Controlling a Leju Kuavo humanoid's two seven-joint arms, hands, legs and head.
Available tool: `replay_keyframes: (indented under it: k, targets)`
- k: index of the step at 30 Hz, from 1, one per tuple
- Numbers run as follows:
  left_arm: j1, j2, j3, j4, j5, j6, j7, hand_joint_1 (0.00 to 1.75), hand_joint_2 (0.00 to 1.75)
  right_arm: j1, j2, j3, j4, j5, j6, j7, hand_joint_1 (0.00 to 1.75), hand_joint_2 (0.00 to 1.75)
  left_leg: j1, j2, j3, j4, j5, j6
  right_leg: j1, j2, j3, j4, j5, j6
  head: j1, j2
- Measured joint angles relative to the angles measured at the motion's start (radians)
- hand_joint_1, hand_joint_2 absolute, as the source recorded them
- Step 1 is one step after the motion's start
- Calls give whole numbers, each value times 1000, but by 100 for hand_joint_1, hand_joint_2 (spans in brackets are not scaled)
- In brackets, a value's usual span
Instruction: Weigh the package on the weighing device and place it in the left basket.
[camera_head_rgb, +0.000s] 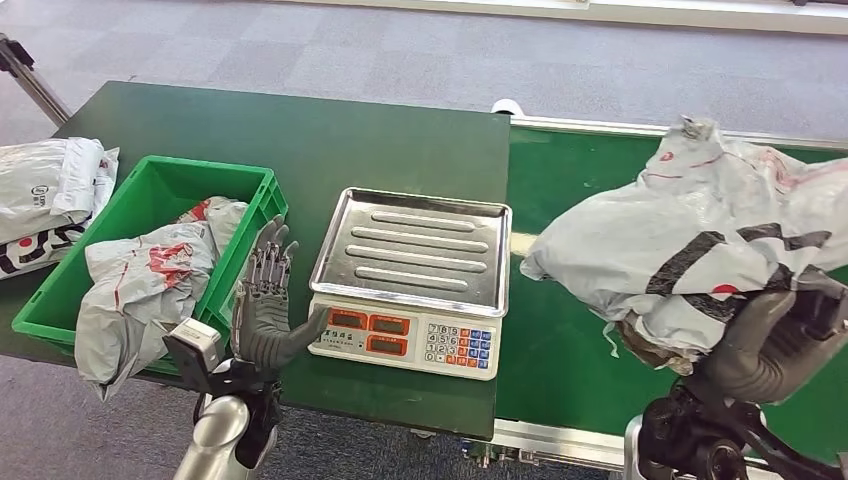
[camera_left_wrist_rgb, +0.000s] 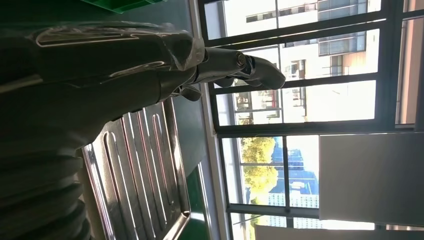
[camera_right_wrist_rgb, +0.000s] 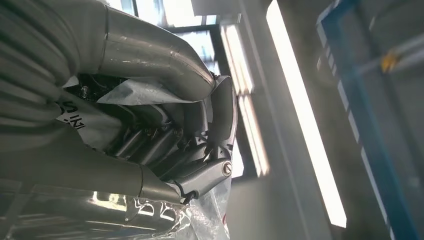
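Worktop (camera_head_rgb: 300, 130): dark green, carrying the scale and the basket; a green conveyor belt (camera_head_rgb: 560, 340) adjoins it on the far side of the scale from the basket

Package (camera_head_rgb: 700, 240): large grey poly mailer with red and black print, crumpled, held aloft over the belt, beside the scale and not yet over its pan. It is judged to be soft and floppy; for a true reading it should be lowered so that no fold hangs past the pan edge or drapes onto the keypad

Left basket (camera_head_rgb: 60, 300): green plastic crate, just beside the scale on its other side; grey mailers already lie inside. More mailers are stacked beyond the basket, farther from the scale

Scale (camera_head_rgb: 410, 290): steel ribbed pan (camera_head_rgb: 415, 250) bare, display and keypad facing the robot. The step in hand is judged to be the carry to the pan; the package is best brought across level and centred on the ribs, then released fully so no load is borne by the fingers

Right hand (camera_head_rgb: 770, 340): clamped from below on the package; in the right wrist view film is seen pinched between thumb and fingers (camera_right_wrist_rgb: 150, 140)

Left hand (camera_head_rgb: 265, 300): fingers spread, holding nothing, upright between basket and scale, near the pan's edge; it is best kept off the pan during weighing
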Motion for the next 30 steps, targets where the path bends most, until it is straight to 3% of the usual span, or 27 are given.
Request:
replay_keyframes:
  k: [4,9,17,26,30]
  targets:
    - [-20,0,-2,-3,7,-9,9,0,175,-60,-12,128,55,55,157,22,175,175,0,0,0,0,0,0,0,0,0,0,0,0,0,0]
    - [-46,-1,-7,6,9,-12,10,0,175,-102,-24,255,183,101,202,3,175,175,0,0,1,0,0,0,0,-1,1,0,0,0,0,0]
    - [-52,-1,-7,13,17,-11,10,0,175,-121,-36,305,278,35,248,39,175,175,0,0,0,0,0,0,0,0,0,0,0,0,0,0]
    - [-50,-1,-15,13,21,-8,10,0,175,-147,-31,369,574,-85,330,38,175,175,1,0,0,0,0,0,1,0,0,0,0,0,0,0]
    - [-48,-1,-18,17,21,-1,9,0,175,-147,-22,381,661,-127,282,44,175,175,0,0,0,0,0,0,0,0,0,0,0,0,0,0]
